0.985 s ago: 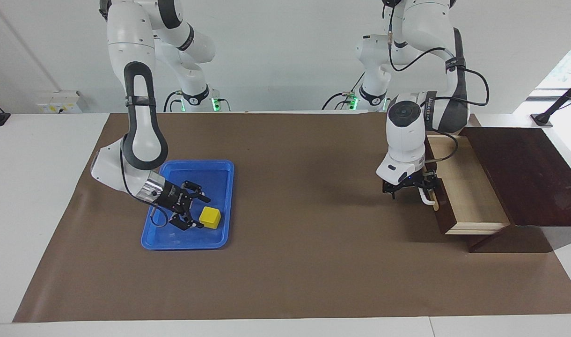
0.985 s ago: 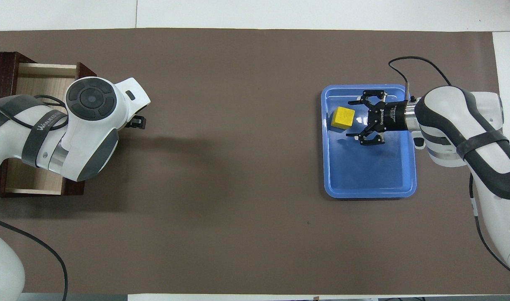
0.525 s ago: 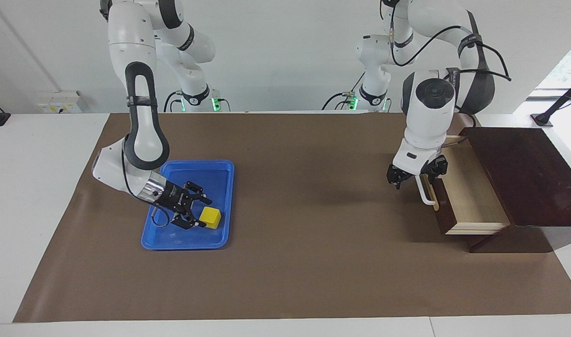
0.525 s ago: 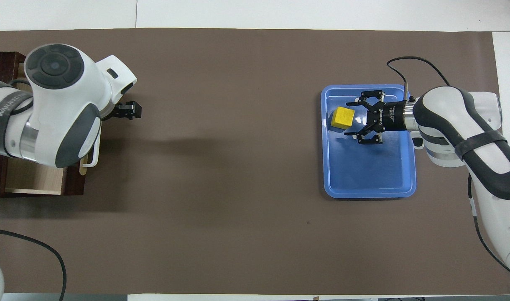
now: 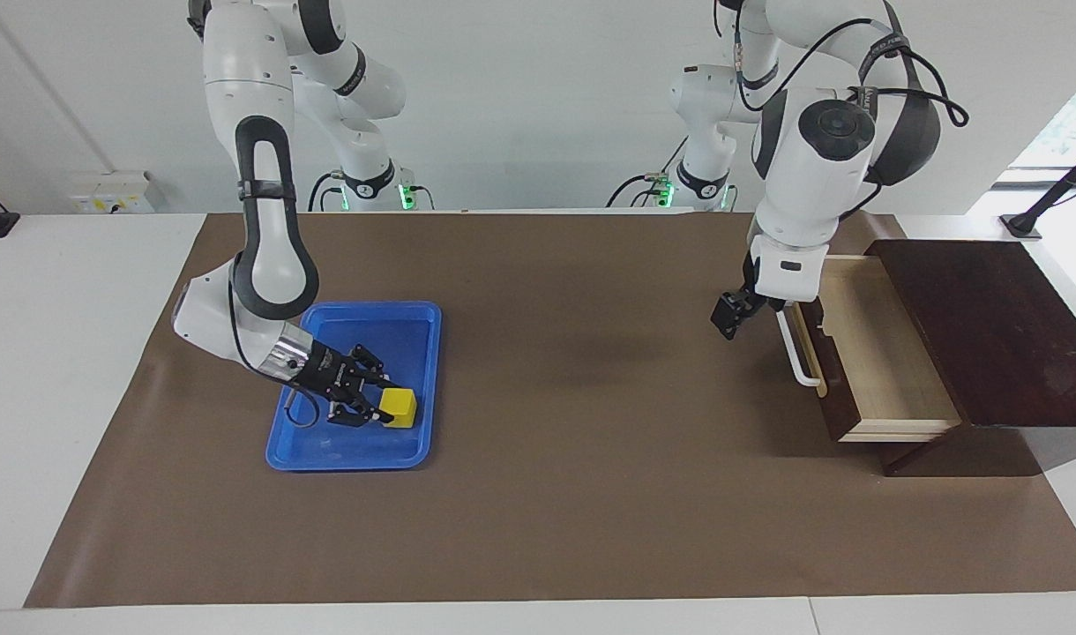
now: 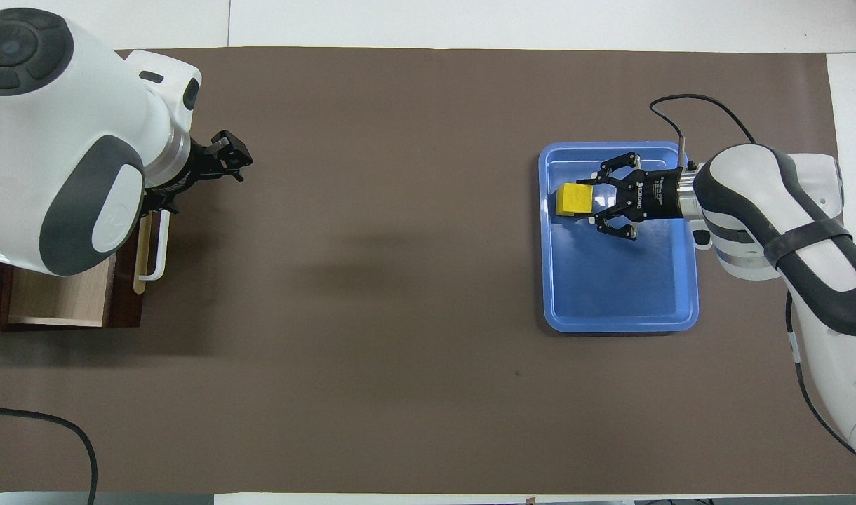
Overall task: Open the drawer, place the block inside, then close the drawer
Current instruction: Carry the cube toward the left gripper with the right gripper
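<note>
You have a bright yellow block (image 5: 400,407) in a blue tray (image 5: 419,353), a dark brown drawer (image 5: 833,388) with pale wood inside, on brown matting (image 5: 573,494).

A flat blue tray (image 5: 419,322) (image 6: 614,308) with a low rim sits on a brown mat (image 5: 556,494) (image 6: 372,280) toward the right arm's end of the table. The mat covers most of a white table (image 5: 70,291) (image 6: 470,21).
</note>
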Controlling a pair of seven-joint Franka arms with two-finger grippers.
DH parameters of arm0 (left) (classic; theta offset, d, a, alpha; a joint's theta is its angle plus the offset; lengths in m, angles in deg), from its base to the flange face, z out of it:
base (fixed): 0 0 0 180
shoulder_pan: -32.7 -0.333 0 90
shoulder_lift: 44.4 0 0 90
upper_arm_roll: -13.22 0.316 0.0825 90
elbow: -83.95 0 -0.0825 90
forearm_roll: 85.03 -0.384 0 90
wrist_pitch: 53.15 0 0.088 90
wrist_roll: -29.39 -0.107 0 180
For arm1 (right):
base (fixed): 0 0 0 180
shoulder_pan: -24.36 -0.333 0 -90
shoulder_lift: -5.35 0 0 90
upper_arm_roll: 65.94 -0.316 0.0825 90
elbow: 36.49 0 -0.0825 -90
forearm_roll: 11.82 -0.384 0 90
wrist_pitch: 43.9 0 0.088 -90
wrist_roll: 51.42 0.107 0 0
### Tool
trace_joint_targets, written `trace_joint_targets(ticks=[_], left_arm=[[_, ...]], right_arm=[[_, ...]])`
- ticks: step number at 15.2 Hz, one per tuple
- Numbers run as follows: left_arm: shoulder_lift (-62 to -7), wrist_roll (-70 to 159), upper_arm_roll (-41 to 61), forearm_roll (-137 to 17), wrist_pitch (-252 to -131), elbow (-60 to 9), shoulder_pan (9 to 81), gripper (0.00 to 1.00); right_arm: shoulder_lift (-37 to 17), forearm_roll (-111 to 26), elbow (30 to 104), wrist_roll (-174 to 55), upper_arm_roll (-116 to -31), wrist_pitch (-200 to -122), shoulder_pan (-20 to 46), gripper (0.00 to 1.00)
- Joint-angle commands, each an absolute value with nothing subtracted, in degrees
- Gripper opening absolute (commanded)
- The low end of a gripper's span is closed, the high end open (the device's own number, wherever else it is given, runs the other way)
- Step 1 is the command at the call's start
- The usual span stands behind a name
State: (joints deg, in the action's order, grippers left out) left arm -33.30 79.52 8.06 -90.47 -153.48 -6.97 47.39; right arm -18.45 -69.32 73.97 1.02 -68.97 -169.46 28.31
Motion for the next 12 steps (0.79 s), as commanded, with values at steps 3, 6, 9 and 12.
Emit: trace_joint_targets(ticks=[3,6,9,12], left_arm=[[-33.5,93.6,8.6,-88.0,-152.4,-6.0,49.3,1.0],[-33.3,101.9,8.6,-86.0,-154.0,-5.8,50.3,1.0],[-33.3,109.8,8.6,-84.9,-154.7,-5.8,50.4,1.0],[-33.3,115.0,8.6,-83.8,-154.9,-5.8,52.0,1.0]], right_arm=[[-17.8,-67.6,66.1,8.5,-68.9,-162.7,26.4,0.0],[-17.2,-61.8,60.8,18.2,-69.0,-159.8,22.7,0.0],[-15.1,-61.6,60.4,23.3,-68.8,-160.5,15.5,0.0],[-14.3,-61.6,60.2,29.0,-68.8,-162.6,10.1,0.0]])
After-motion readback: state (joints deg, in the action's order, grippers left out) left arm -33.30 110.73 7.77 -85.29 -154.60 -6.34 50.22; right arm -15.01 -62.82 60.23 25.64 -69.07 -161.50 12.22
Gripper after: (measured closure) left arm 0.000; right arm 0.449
